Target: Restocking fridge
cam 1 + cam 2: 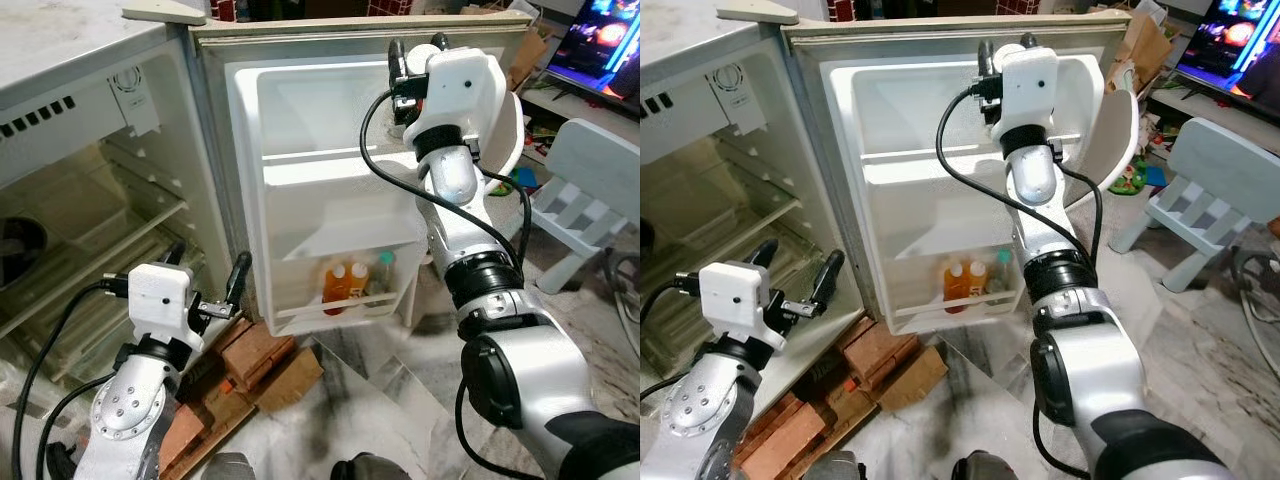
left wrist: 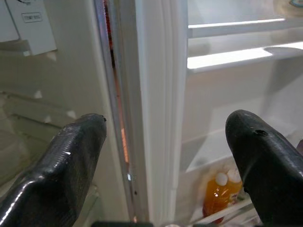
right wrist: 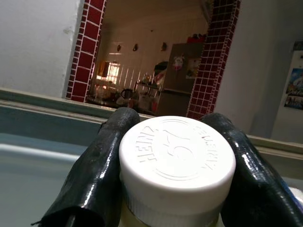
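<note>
The left gripper (image 1: 208,283) hangs with its fingers spread apart low beside the hinge edge of the open fridge door (image 1: 300,190). 3 bottles (image 1: 352,283) stand in the door's bottom shelf. High against the door's top compartment, the right gripper (image 3: 177,161) pinches a white-capped bottle (image 3: 176,163).

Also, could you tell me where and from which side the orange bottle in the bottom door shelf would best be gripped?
Grip the orange bottle at its neck, just under the white cap, coming from above. It stands upright in the lower door shelf, whose front rail covers its lower body, and another bottle stands close beside it, so a side approach looks cramped. The open left gripper is nearer; the right gripper already holds a white-capped bottle.
</note>
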Available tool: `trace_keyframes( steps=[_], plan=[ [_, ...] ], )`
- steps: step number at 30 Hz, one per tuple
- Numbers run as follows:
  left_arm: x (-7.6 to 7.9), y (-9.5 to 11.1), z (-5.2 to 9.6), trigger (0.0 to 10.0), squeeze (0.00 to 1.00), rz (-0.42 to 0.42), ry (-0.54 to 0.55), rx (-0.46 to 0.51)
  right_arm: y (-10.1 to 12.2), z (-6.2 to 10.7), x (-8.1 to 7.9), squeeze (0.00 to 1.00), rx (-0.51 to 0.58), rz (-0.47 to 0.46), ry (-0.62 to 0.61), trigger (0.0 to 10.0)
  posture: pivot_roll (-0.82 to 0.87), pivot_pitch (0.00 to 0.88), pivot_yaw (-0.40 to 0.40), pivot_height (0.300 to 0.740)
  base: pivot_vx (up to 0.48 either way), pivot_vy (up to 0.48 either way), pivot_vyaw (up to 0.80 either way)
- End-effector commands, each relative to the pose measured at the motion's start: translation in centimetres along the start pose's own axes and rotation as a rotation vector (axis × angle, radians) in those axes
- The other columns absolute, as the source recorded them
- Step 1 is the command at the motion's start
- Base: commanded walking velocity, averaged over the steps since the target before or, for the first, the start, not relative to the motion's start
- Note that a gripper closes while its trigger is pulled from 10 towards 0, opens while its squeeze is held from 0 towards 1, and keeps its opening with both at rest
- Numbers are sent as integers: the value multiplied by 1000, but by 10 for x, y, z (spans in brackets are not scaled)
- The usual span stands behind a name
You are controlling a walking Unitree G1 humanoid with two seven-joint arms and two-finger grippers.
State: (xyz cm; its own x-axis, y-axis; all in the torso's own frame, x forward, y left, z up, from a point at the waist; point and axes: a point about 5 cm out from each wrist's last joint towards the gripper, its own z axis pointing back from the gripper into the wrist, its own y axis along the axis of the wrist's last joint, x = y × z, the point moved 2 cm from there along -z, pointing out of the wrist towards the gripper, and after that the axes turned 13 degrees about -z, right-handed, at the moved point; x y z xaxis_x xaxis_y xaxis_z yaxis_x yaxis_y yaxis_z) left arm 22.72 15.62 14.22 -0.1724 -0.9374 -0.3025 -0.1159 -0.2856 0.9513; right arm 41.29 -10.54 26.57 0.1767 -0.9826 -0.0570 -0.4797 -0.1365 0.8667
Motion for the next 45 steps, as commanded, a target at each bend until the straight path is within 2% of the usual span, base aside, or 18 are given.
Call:
trace_keyframes(
  steps=[1, 8, 12, 16, 21, 26, 32, 45],
  plan=[
    [-2, 3, 5, 10000, 0, -11, 2, -4, -3, -1, 8, 0, -3, -6, -42, 10000, 351, 109, -52, 740, 0, 0, 0],
    [-2, 2, 8, 10000, 0, -16, 3, -17, -21, 9, 16, 0, -68, -5, -99, 10000, 363, 102, -56, 740, 0, 0, 0],
    [0, 1, 6, 10000, 0, -13, 18, -21, -51, 30, 30, 0, -182, -10, -184, 10000, 367, 71, -73, 740, 0, 0, 0],
    [-2, 1, 2, 10000, 0, -13, 24, -17, -61, 40, 38, 0, -233, 10, -212, 10000, 360, 63, -70, 740, 0, 0, 0],
    [-3, 0, 1, 10000, 0, -16, 24, -17, -62, 43, 48, 0, -241, 38, -244, 10000, 354, 60, -65, 740, 0, 0, 0],
    [-3, -2, -2, 10000, 0, -18, 19, -17, -47, 43, 85, 0, -198, 107, -341, 10000, 330, 51, -57, 740, 0, 0, 0],
    [0, -2, -4, 10000, 0, -14, 11, -14, -42, 45, 103, 0, -198, 131, -403, 10000, 326, 48, -55, 740, 0, 0, 0],
    [-2, -3, -6, 10000, 0, -26, 6, -14, -44, 51, 113, 0, -208, 130, -462, 10000, 332, 47, -44, 740, 0, 0, 0]
  ],
)
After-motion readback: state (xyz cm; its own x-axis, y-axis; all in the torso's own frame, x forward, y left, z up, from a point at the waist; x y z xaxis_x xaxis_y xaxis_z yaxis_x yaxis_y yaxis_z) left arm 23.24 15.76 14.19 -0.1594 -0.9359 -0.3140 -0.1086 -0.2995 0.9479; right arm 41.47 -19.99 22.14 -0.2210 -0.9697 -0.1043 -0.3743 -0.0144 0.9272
